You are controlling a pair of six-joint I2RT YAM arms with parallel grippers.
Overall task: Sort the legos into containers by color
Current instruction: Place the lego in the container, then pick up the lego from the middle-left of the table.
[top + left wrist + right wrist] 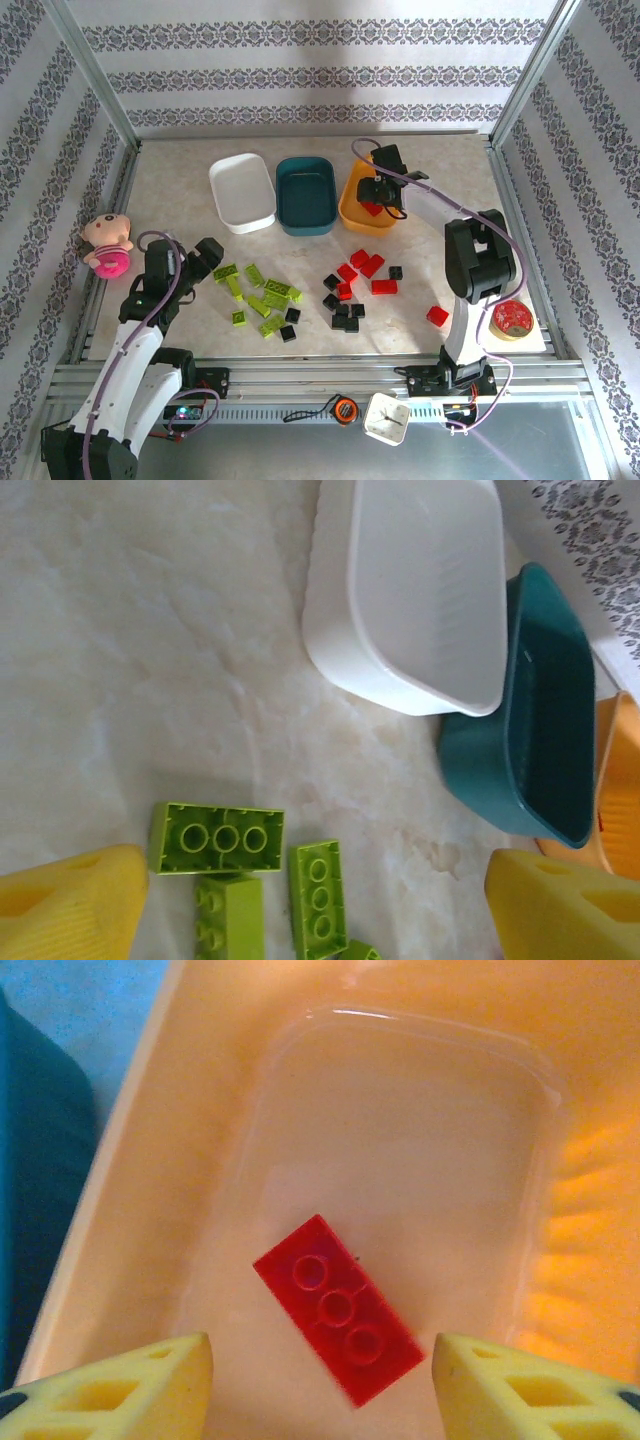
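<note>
**A:** State of the right gripper (pixel 384 200)?

**B:** Poised over the orange tub (pixel 350 212), right of centre in the upper half of the top view. Jaws parted, clamping nothing. From the wrist camera, yellow fingers (pixel 130 1385) sitting in the two bottom corners, well apart.

**A:** And the red brick (pixel 338 1308)?

**B:** Lying slantwise inside that tub, low centre of the wrist frame. Three rings in a row on its upper face. Clear of both fingers.

**A:** The left gripper (pixel 210 262)?

**B:** Lower left of the top view, just left of the lime green bricks (pixel 262 295). Spread wide, holding nothing. From its wrist camera, a few green bricks on the pale marbled table along the bottom edge, between the two yellow pads, touched by neither.

**A:** Other containers?

**B:** White tub (pixel 240 192) and dark teal tub (pixel 305 195) side by side at upper centre. Teal in the middle, orange to its right.

**A:** Loose pieces?

**B:** Green cluster left of centre in the lower half. Black bricks (pixel 342 310) at lower centre. Red bricks (pixel 365 265) just above and right of the black. A lone red brick (pixel 437 316) farther right, apart from the rest. All on the table.

**A:** Anything else?

**B:** Pink-and-cream doll (pixel 107 245) at the left edge. Small red disc (pixel 511 319) at lower right, beside the right arm.
</note>
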